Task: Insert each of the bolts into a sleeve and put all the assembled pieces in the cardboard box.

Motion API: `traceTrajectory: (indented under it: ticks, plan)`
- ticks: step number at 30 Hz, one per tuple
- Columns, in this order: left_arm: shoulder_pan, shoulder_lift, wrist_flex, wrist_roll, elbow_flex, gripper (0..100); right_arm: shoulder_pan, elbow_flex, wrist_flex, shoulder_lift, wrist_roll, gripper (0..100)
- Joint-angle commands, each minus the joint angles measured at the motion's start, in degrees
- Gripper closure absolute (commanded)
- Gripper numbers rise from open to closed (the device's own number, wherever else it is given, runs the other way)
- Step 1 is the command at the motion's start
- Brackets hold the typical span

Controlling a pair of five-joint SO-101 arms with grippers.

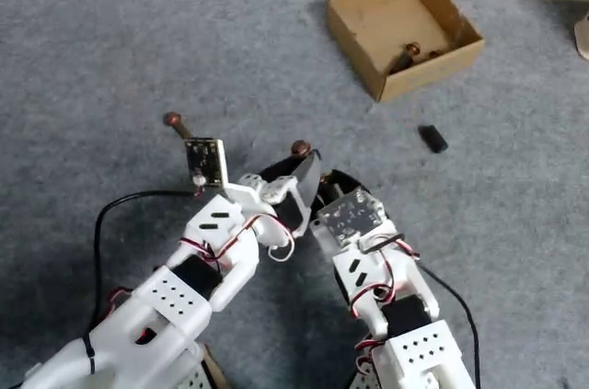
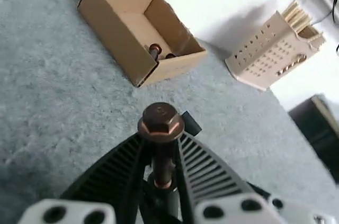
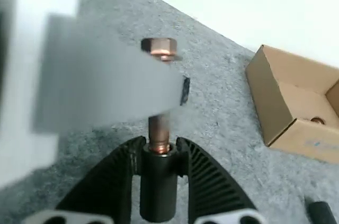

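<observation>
Left claw [image 2: 161, 147] clamps the bolt [image 2: 160, 122], its tip in the sleeve [image 3: 158, 189] the right claw [image 3: 159, 149] grips, left arm [image 1: 216, 260] slanting inward.

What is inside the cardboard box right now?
The cardboard box holds a copper-headed bolt in a dark sleeve, lying by one wall. A second copper-tipped piece beside it is partly covered by that wall; its sleeve cannot be seen.

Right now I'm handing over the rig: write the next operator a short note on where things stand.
Left gripper: shut on a bolt.
Right gripper: shut on a sleeve, the bolt's tip in its mouth.
Done: at least one assembled piece in the box.
To do: seat this bolt, box it, then pair the loose bolt with the loose sleeve on the carpet.
</observation>
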Motion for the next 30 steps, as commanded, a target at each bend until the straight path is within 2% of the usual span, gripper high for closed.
traceTrajectory:
  ticks: [1, 5, 11, 15, 20, 24, 30]
  plan:
    - [2.15, -1.01, 1.23, -5.45, -1.89, 100, 3.56, 6.2, -0.13, -1.36, -1.93, 99.4]
    - [3.74, -1.01, 1.49, -6.07, -1.8, 96, 3.56, 6.2, -0.13, -1.36, -1.93, 99.4]
    - [4.7, -1.01, 2.73, -5.8, -1.19, 69, 3.65, 6.2, -0.13, -1.36, -2.11, 99.4]
    - [5.14, -1.01, 6.33, -5.8, -1.63, 57, 3.65, 6.2, 0.04, -1.36, -2.02, 99.4]
    - [4.62, -1.01, 6.68, -5.89, -1.63, 54, 5.93, 6.11, 0.04, -1.36, -2.11, 99.4]
    - [0.66, -1.01, 7.82, -5.89, -4.09, 54, 9.1, 2.77, 1.98, -0.92, -2.2, 99.4]
    - [-7.16, -0.66, 21.45, -6.07, -11.21, 54, 9.71, -3.65, 10.95, -0.84, -3.34, 99.4]
